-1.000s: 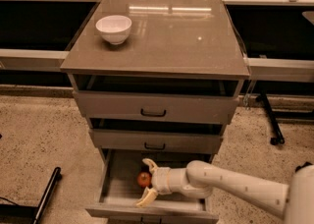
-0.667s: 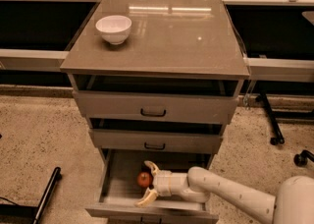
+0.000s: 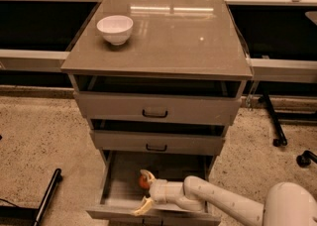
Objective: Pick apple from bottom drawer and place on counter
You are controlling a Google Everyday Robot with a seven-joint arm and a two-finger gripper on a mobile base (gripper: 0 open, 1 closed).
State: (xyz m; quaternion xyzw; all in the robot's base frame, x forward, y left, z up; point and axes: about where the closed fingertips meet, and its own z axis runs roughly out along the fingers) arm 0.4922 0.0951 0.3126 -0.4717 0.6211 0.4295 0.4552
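The apple [image 3: 143, 183], small and red-orange, lies on the grey floor of the open bottom drawer [image 3: 119, 185]. My gripper [image 3: 143, 193] reaches into the drawer from the right, its cream fingers spread wide. The upper finger [image 3: 146, 175] is just above the apple, which sits beside it in the gap. The lower finger [image 3: 141, 207] is near the drawer's front edge. The white arm comes in from the lower right. The counter [image 3: 168, 36], glossy grey-brown, tops the cabinet.
A white bowl [image 3: 115, 28] stands on the counter's back left. Two wider drawers with dark handles [image 3: 155, 114] are slightly open above the bottom drawer. A dark pole [image 3: 47, 197] lies on the floor at left and chair wheels [image 3: 280, 141] at right.
The arm has swung lower at the right edge and the gripper has shifted slightly toward the drawer's front. The apple has stayed in place.
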